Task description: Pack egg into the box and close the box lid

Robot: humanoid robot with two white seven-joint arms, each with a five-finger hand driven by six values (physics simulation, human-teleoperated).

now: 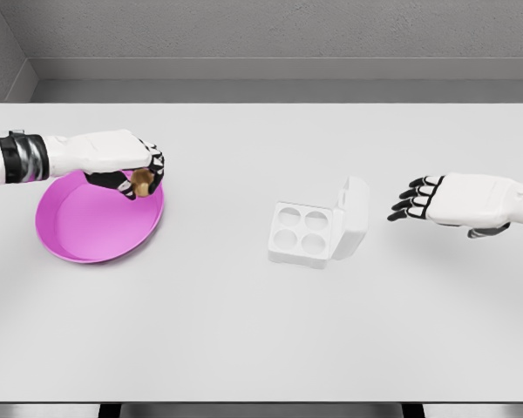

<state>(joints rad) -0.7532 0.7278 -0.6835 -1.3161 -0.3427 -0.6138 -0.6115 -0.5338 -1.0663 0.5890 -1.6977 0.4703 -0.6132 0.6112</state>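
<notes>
Egg (pixel 142 180) sits pinched in the fingers of my left hand (pixel 126 165), held over the far-right rim of the pink bowl (pixel 87 235), which lies well to the left of the box (pixel 303 232). The box stands open on the table (pixel 244 331), its four cups empty and its lid (pixel 353 216) tilted up on its right side. My right hand (pixel 436 198) hovers just right of the lid, fingers spread and holding nothing.

The grip looks to me like the weak point: only the fingertips seem to wrap the egg, so a quick swing toward the box could let it slip and drop onto the table. The cups are small, so coming down off-centre could land the egg on a divider and let it roll out. My right hand is close to the lid; if it nudges the lid early, the box could slide or shut before the egg is in.
</notes>
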